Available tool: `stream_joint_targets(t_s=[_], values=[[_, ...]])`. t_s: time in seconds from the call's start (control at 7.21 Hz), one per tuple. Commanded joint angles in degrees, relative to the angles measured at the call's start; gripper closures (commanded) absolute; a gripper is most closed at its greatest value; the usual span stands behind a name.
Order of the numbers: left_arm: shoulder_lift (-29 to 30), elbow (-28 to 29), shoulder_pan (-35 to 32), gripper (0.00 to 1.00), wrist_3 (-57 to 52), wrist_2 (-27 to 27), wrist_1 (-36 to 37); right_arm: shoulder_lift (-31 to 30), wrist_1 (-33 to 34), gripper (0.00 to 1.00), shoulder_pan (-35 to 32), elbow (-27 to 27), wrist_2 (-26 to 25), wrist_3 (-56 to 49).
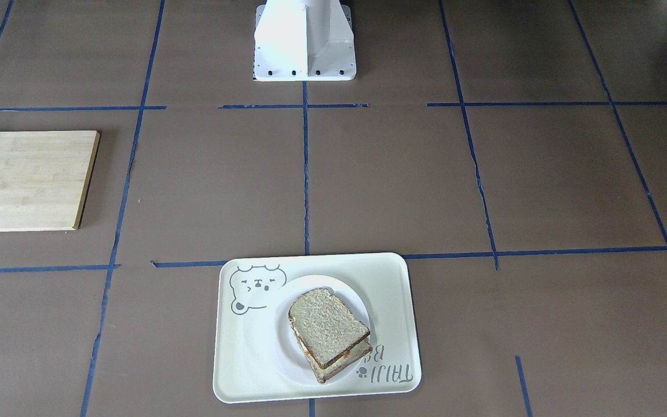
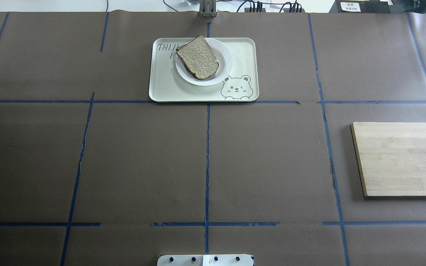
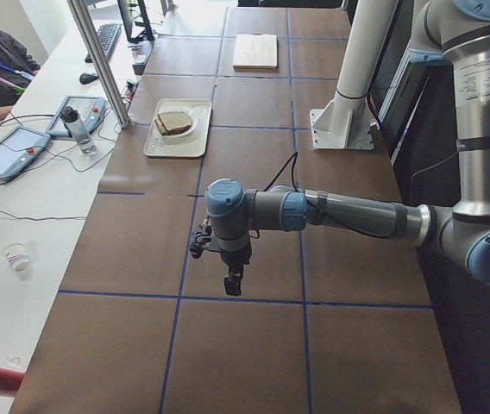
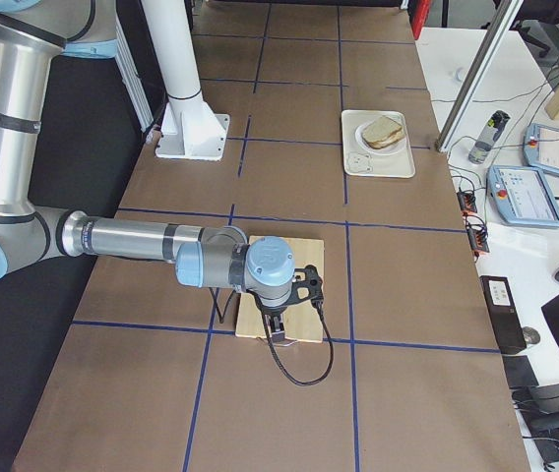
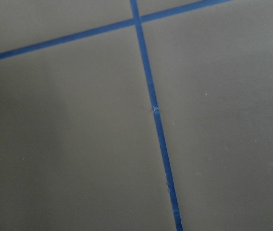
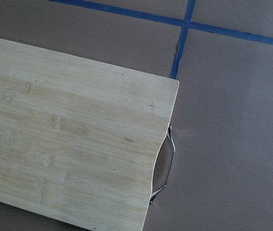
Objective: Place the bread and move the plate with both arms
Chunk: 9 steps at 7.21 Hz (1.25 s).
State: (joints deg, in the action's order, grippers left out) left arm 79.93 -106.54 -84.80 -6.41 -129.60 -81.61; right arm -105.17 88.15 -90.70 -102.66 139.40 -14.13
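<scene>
The bread (image 1: pixel 327 324), a pale brown slice with a dark crust, lies on top of another slice (image 1: pixel 342 362) on the round white plate (image 1: pixel 284 353). The plate sits on the cream bear tray (image 1: pixel 241 370) at the table edge far from the robot. Bread (image 2: pixel 198 57), plate (image 2: pixel 226 59) and tray (image 2: pixel 161 88) also show overhead. My left gripper (image 3: pixel 230 283) hangs over bare table far from the tray, seen only in the exterior left view. My right gripper (image 4: pixel 278 329) hangs over the wooden board, seen only in the exterior right view. I cannot tell whether either is open or shut.
A bamboo cutting board (image 2: pixel 401 159) lies on the robot's right side; its metal handle (image 6: pixel 167 166) shows in the right wrist view. The white pedestal base (image 1: pixel 304 40) stands at the robot's edge. Blue tape lines grid the brown table. Tablets and a bottle (image 3: pixel 77 128) sit beyond the tray.
</scene>
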Motion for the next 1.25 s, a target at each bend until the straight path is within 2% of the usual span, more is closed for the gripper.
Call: stream_joint_targets(t_s=[0.0,1.11], values=[[-1.35,0.37,-3.17,0.00,-0.01,-5.82,0.05,0.05,-0.09,0.00,0.00,-0.08,-0.01,0.33],[-1.71,-0.16,-3.18,0.00,0.52,-4.70,0.49,-0.21,-0.09,0.00,0.00,0.00,0.17,0.16]])
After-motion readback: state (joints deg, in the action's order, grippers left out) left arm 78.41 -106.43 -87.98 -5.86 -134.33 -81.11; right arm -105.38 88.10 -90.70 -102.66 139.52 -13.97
